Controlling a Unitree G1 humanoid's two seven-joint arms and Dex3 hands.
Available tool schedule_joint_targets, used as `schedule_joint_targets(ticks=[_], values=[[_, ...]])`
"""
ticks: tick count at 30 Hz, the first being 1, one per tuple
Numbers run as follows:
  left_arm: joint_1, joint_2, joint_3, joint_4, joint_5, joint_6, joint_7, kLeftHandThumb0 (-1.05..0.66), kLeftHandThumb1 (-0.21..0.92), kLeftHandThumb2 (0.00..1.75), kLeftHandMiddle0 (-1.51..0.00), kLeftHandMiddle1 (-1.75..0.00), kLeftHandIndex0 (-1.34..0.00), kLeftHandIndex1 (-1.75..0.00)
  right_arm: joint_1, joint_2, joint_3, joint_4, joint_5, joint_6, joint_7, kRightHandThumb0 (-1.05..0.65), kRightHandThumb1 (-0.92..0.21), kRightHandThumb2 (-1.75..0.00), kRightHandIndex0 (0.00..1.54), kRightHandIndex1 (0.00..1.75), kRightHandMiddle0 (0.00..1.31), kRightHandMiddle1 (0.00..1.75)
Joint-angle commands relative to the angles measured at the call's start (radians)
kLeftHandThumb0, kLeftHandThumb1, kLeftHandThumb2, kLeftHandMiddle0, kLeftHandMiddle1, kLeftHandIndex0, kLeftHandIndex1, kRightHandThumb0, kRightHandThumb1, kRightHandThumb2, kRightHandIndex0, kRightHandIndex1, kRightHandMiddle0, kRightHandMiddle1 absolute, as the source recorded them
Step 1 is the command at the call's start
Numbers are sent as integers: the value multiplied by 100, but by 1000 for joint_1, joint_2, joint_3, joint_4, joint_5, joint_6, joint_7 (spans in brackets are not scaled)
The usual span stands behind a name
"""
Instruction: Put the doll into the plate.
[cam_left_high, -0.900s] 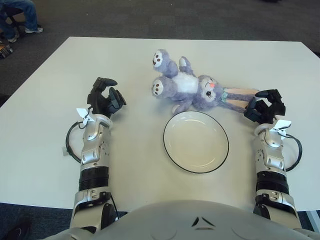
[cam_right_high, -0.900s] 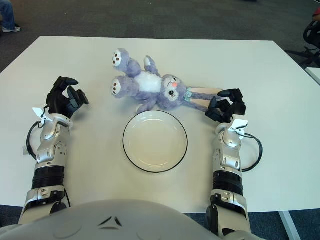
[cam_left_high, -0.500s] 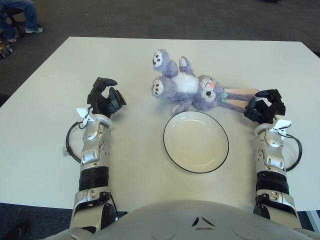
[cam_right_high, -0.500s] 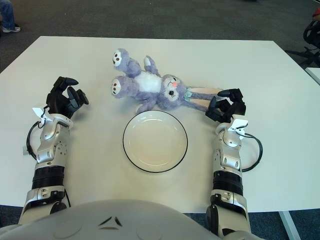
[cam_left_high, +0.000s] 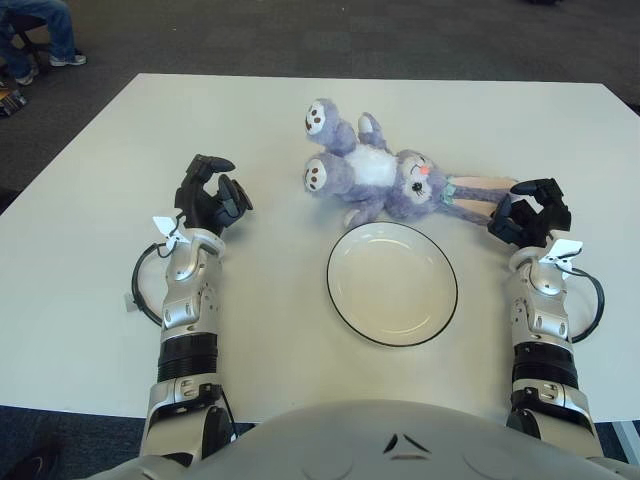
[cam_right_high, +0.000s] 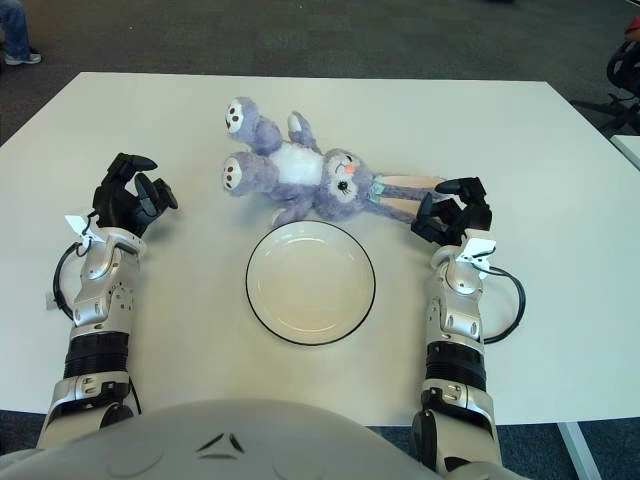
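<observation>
Item 1: purple plush rabbit doll with white belly and long pale ears (cam_left_high: 385, 180). Lies on its back on the white rectangular table (cam_left_high: 90, 200), just beyond the far rim of the plate, feet toward the robot's left, ears stretched toward the right hand. Not in the plate.

Item 2: round white plate with thin dark rim (cam_left_high: 392, 284). Sits centre-front on the table, nothing in it.

Item 3: right hand (cam_left_high: 530, 214). Rests at the tips of the doll's ears, fingers curled loosely near them; whether they touch the ears cannot be told, and no firm grasp shows.

Item 4: left hand (cam_left_high: 208, 195). Parked above the table well left of the doll, fingers half curled, holding nothing.

Change noted: none. Doll, plate and both hands stand as they did a second ago. Judgement: the task is at its start; the grasp is yet to be made.
</observation>
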Motion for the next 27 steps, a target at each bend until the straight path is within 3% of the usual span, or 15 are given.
schedule_joint_targets(ticks=[1, 17, 27], values=[[-15, 1, -2, 8, -1, 2, -6, -44, 43, 117, -109, -175, -52, -175, -5, -1, -9, 11, 7, 2, -2, -1, -28, -133, 68, 164, 41, 175], [-27, -19, -24, 29, 17, -10, 3, -44, 44, 115, -108, -175, -51, -175, -32, -30, 19, -127, -6, 45, 34, -1, -25, -138, 69, 169, 42, 175], [-30, -29, -39, 41, 35, -16, 2, -44, 45, 115, -109, -175, -50, -175, -57, -114, 57, -138, -21, 53, 148, -1, -31, -126, 69, 156, 40, 175]])
